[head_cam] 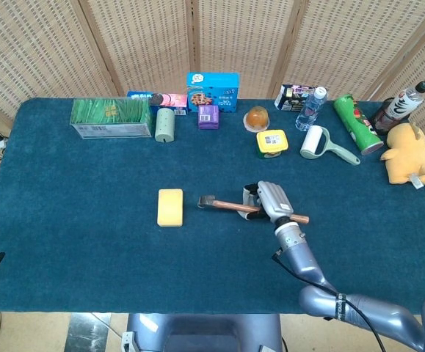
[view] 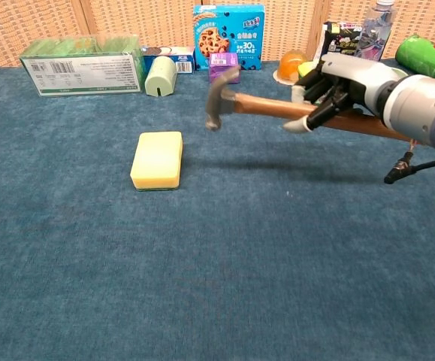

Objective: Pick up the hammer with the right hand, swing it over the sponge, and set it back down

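My right hand [head_cam: 269, 201] [view: 337, 86] grips the wooden handle of the hammer [head_cam: 230, 206] [view: 262, 107] and holds it up in the air above the blue table. The metal head [view: 220, 96] points left and hangs a little to the right of the yellow sponge [head_cam: 170, 207] [view: 158, 159], which lies flat on the cloth. The hammer's shadow falls on the table to the right of the sponge. My left hand shows only at the left edge of the head view.
Along the back edge stand a green box [head_cam: 111, 117], a cookie box [head_cam: 213, 91], a purple box [head_cam: 208, 116], a yellow-lidded tub [head_cam: 271, 143], a lint roller [head_cam: 318, 144], bottles, a green can [head_cam: 357, 122] and a yellow plush toy [head_cam: 407, 154].
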`<state>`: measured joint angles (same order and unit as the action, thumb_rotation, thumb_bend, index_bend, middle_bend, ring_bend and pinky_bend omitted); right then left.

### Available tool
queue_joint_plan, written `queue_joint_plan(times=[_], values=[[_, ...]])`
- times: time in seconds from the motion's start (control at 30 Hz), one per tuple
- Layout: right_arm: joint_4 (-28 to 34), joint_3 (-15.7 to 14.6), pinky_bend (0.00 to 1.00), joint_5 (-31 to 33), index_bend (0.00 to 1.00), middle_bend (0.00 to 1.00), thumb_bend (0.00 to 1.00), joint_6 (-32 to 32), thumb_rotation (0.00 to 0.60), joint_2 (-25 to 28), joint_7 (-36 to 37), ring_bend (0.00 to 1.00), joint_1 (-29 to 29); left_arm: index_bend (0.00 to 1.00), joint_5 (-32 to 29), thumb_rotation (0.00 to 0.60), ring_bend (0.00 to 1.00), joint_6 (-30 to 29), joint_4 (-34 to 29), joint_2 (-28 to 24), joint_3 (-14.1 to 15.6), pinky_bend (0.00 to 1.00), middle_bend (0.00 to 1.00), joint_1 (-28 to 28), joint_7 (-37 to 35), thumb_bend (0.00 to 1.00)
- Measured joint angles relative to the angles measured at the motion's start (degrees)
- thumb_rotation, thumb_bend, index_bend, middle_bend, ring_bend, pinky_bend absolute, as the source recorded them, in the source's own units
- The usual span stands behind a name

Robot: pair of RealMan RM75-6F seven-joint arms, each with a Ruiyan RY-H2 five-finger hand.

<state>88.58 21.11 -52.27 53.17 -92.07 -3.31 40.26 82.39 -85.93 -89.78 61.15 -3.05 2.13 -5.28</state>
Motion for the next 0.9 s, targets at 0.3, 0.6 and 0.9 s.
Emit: queue_joint_plan(times=[0.3, 0.6, 0.9], values=[[4.42, 3.37, 1.00, 4.57, 0.90, 1.00, 0.34, -0.59, 0.600, -2.68, 5.67, 1.00, 0.78, 0.33, 0.14, 0.600, 0.12, -0.41, -0.21, -0.20, 0.22, 0.11, 0.25, -0.47, 0.23, 0.22], [-1.37, 4.07, 1.00, 6.45, 0.90, 1.00, 0.34, -0.83, 0.600, -10.63, 6.37, 1.00, 5.33, 0.33, -1.02, 0.600, 0.12, -1.30, 1.01, -1.04, 0.67, 0.11, 0.25, -2.33, -1.23, 0.22], [-9.31, 1.73, 1.00, 4.11, 0.90, 1.00, 0.34, 1.12, 0.600, -15.25, -1.27, 1.00, 9.48, 0.33, -1.80, 0.600, 0.12, -1.55, 2.24, -1.05, 0.82, 0.11, 0.25, -3.40, -2.54, 0.22]])
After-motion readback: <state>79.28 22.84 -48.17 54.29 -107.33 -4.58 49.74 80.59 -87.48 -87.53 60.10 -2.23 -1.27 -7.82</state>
